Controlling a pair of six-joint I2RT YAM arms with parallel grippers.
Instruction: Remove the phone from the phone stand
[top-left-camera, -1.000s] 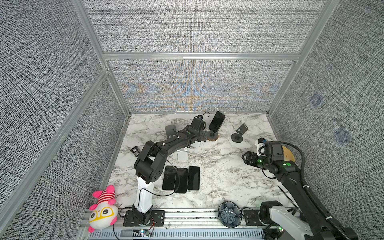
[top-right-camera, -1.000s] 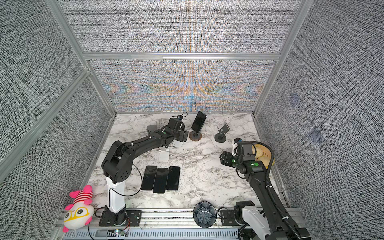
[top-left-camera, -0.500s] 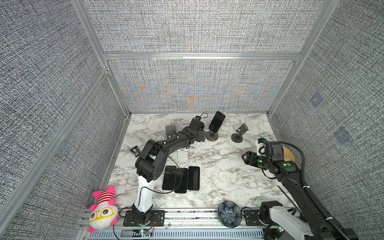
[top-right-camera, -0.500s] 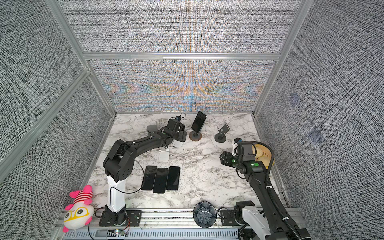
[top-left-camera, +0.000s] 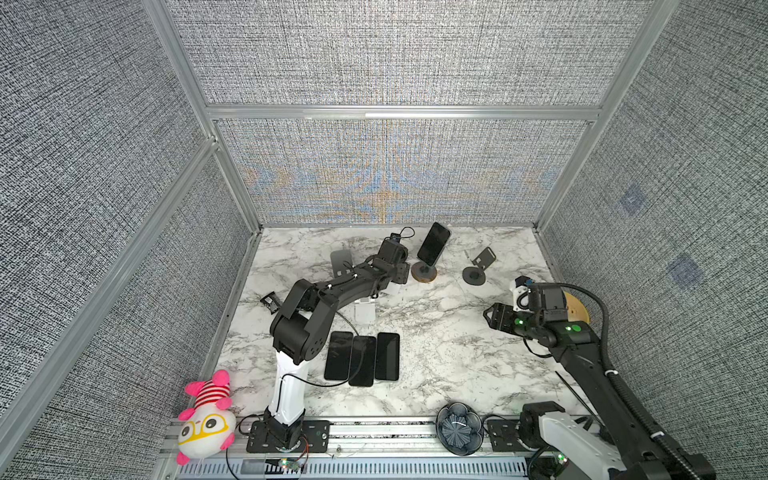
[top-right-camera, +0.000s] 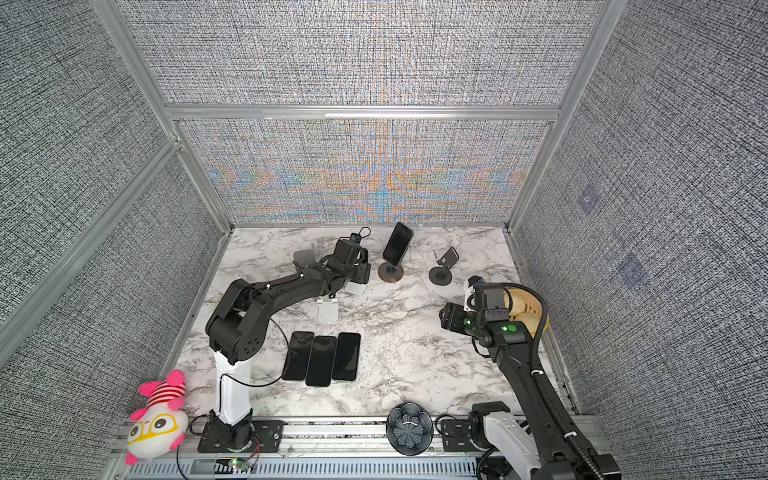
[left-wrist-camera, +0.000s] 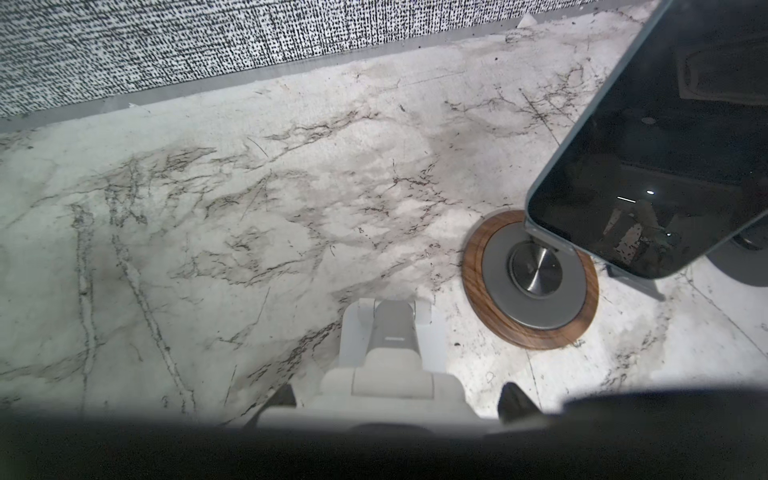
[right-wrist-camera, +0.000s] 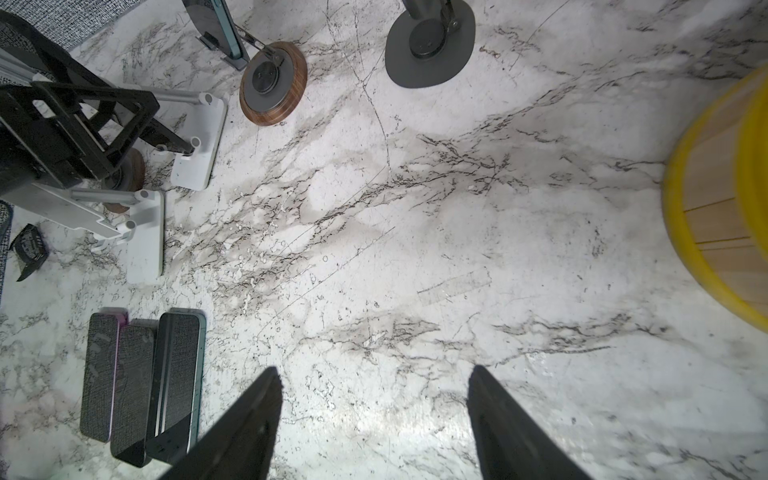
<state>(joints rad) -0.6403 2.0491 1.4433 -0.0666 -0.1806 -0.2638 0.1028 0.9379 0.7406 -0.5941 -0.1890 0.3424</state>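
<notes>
Wood-rimmed phone stand (top-left-camera: 424, 274) at the back of the marble tabletop (top-left-camera: 436, 324), with the dark-screened phone (top-left-camera: 434, 243) propped tilted on it, untouched by either arm. Just beside it, left hand (left-wrist-camera: 399, 399) low over a white stand (left-wrist-camera: 390, 332), fingers (left-wrist-camera: 515, 401) on either side of that stand's upper part; impossible to tell whether pressing on it or not. Right hand (right-wrist-camera: 374, 415) well apart near the tabletop's right side, spread wide above bare marble.

Marble table (top-left-camera: 436, 353): phone stand (top-left-camera: 424, 273), three phones (top-left-camera: 362, 358)
</notes>
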